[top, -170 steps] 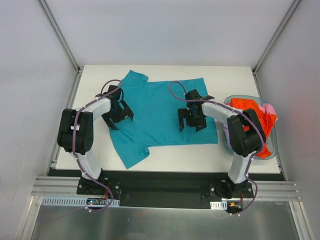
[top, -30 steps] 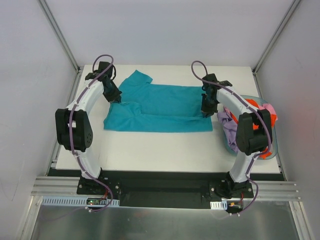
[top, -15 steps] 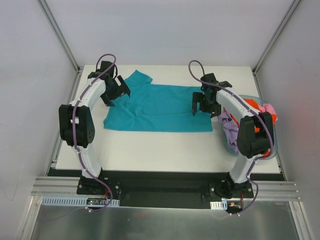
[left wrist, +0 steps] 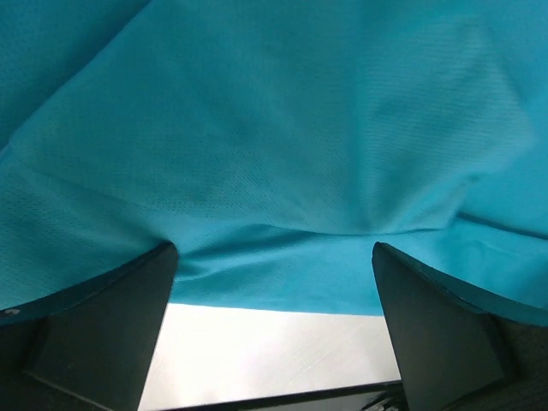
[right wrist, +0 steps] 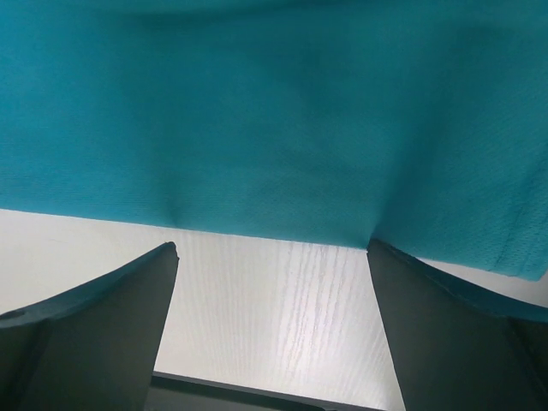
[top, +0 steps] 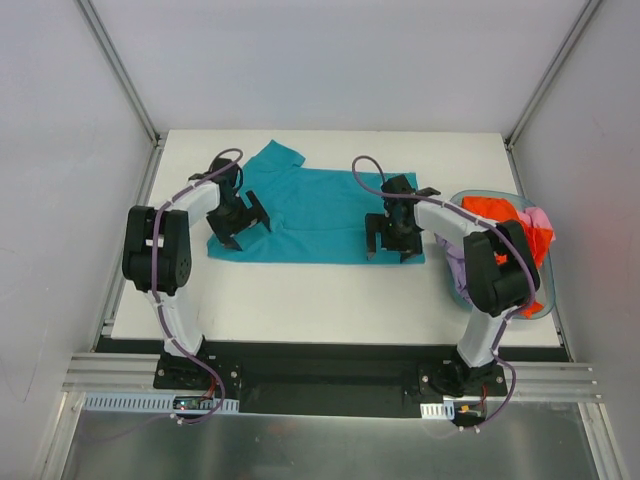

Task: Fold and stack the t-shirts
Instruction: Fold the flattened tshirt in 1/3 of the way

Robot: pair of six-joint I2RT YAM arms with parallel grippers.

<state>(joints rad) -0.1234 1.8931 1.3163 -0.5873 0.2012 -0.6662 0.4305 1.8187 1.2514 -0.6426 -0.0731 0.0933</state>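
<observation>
A teal t-shirt (top: 320, 215) lies folded lengthwise across the middle of the white table (top: 330, 295), with one sleeve poking out at the back left. My left gripper (top: 240, 222) hangs open over the shirt's left end. My right gripper (top: 392, 243) hangs open over its right near edge. In the left wrist view the left gripper (left wrist: 272, 250) spans teal cloth (left wrist: 274, 128) with nothing held. The right wrist view has the right gripper (right wrist: 272, 248) empty at the teal hem (right wrist: 274, 111). Orange-red (top: 495, 210), pink (top: 541, 217) and lavender (top: 458, 262) t-shirts lie heaped at the right.
A shallow bluish see-through tub (top: 541, 305) holds the heap at the table's right edge, close to the right arm's elbow. Grey walls enclose the table on three sides. Bare table (right wrist: 274, 317) shows below the shirt's near edge.
Both grippers were shut on the shirt's folded-over edge a second ago. They opened, let the cloth go, and moved toward me to the shirt's near edge.
</observation>
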